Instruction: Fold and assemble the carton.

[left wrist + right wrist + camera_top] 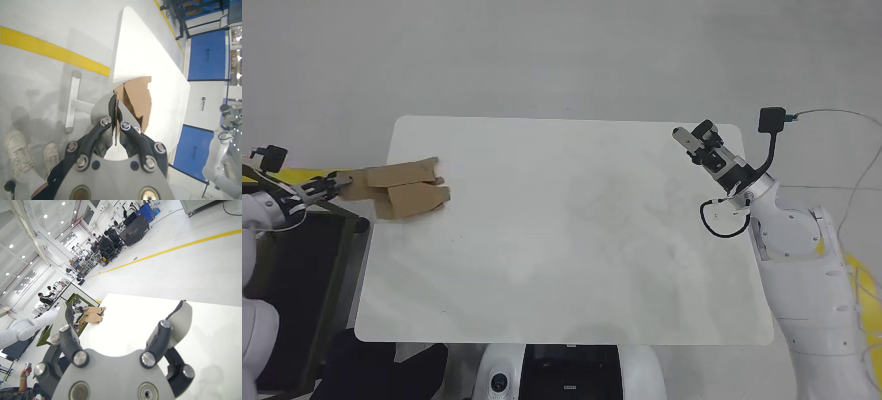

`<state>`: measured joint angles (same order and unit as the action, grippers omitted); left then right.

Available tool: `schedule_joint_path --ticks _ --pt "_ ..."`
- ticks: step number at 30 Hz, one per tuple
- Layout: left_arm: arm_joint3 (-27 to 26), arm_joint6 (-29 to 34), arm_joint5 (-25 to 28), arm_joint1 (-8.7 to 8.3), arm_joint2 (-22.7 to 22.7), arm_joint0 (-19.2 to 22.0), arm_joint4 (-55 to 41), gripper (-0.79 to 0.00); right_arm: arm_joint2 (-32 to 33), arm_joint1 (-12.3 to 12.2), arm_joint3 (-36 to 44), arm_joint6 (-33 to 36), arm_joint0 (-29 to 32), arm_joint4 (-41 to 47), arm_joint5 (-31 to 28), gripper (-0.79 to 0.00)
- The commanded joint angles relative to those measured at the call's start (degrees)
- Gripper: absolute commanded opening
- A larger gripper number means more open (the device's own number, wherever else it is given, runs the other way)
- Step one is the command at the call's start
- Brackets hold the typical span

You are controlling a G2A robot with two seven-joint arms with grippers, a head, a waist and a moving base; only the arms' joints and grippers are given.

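Top view puts the carton [410, 188] at the left of the frame, a flattened brown piece lying over the upper left corner of the white table [572, 260], with its long axis running left to right across the picture. The left gripper [335, 185] sits just off the table's left edge at the carton's outer end, so the cardboard stretches away from it toward the middle of the frame. Left wrist view shows its dark fingers [113, 106] pinched together on a thin corrugated edge of the carton, with the flaps fanning out beyond the tips. The left arm comes in from the left edge of the top view, roughly in line with the carton's length. The right gripper [689, 136] hangs over the table's upper right corner, its fingers spread wide with nothing between them, well apart from the carton. The left arm is plainly the nearer one. The right would have to cross the table's whole width to take the free end, which the folding probably calls for, since no panel looks raised yet
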<state>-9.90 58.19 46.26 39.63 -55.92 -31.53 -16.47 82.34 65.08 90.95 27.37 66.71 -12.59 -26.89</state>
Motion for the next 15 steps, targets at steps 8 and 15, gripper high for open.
schedule_joint_path --ticks 8,15 --pt "-7.11 2.27 -2.43 -1.70 -3.19 -0.49 -8.10 -0.785 0.00 0.00 0.00 0.00 0.00 0.00 0.00 0.000" --pt "-11.63 1.45 -1.62 -1.05 -1.68 2.78 -5.56 -0.785 0.00 0.00 0.00 0.00 0.00 0.00 0.00 0.000"
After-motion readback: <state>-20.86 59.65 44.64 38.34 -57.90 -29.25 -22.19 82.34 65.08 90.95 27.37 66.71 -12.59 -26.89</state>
